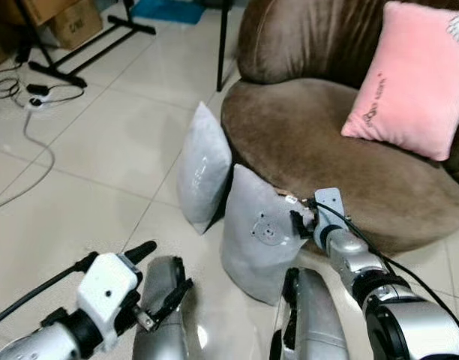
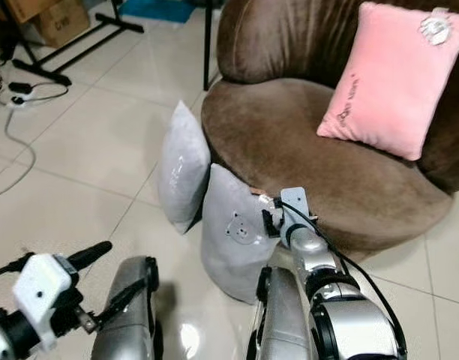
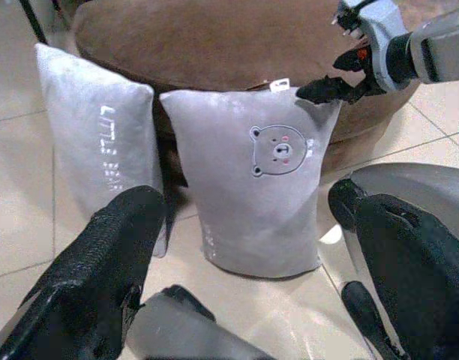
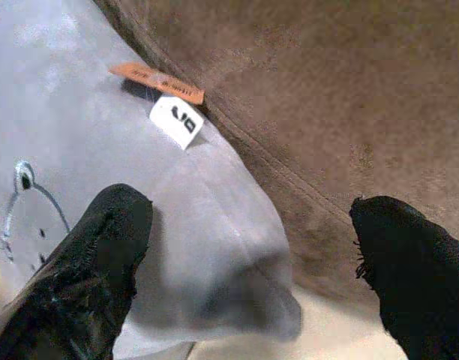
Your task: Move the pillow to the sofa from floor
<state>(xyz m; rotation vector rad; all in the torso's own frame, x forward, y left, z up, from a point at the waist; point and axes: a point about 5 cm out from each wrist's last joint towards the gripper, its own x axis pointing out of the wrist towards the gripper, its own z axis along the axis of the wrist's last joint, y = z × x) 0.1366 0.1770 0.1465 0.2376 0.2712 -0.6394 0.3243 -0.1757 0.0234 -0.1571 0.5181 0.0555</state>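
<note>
Brown round sofa [image 1: 327, 150] takes up the upper right of the head view, its seat low and wide. A pink cushion [image 1: 409, 79] leans against the backrest at far right. Pale tiled floor [image 1: 102, 150] covers the left half.

Two grey pillows stand on edge on the floor against the sofa's front curve, mid-frame. The bear pillow [image 1: 259, 232], with a bear face printed on it, is the nearer one, lower centre. The second grey pillow [image 1: 203, 169], with lettering down its side, stands just beside it, up and to the left. Both touch the sofa base.

Right gripper [image 1: 298, 217] is at the bear pillow's top corner, centre-right of the frame. In the right wrist view its fingers [image 4: 102, 247] are spread, one over the grey fabric, the other over the brown upholstery, with the corner and its small tags [image 4: 173, 120] between them. Not yet pinching.

Left gripper [image 1: 151, 281] hovers low at lower left, fingers spread, well apart from either pillow.

Judgement: the grasp is being lined up. The corner is soft and thin, so push deeper before closing and take a thick fold, not just the tag edge. Keep the far finger from snagging the sofa's pile. Lift straight up to clear the seat rim, then carry forward onto the cushion.
</note>
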